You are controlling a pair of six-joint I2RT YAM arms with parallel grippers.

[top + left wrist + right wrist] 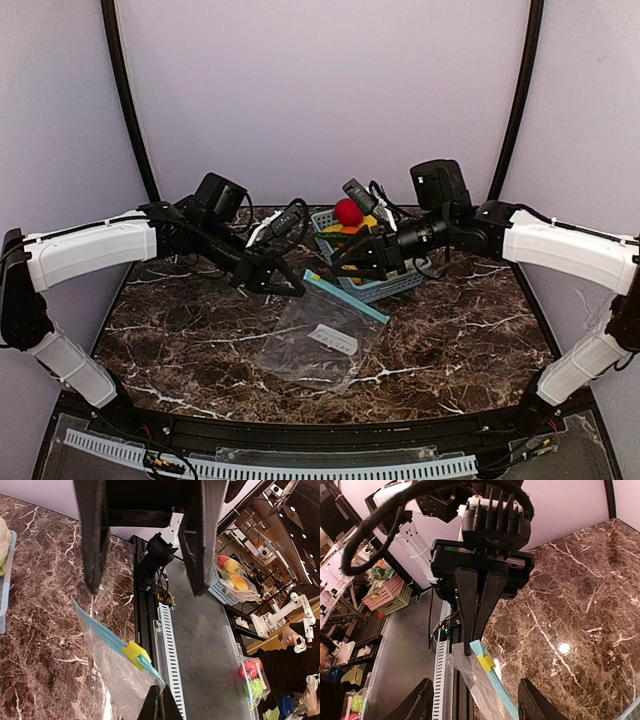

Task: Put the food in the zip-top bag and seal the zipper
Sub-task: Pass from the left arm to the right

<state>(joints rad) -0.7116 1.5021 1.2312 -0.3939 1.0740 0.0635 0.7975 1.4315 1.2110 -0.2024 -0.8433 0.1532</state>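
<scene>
Zipper [499, 690]: pinched between left fingers [467, 610], pressed together, beside yellow slider [486, 663].
Right fingers [532, 700]: spread, empty.
Zip-top bag [310, 345]: lying on table [450, 340], centre of overhead frame.

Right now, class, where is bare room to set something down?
Bare table lies left of the zip-top bag, toward the left arm, and right of it, in front of the basket. Crowded behind the bag, where the left hand and right hand meet by the basket.
</scene>
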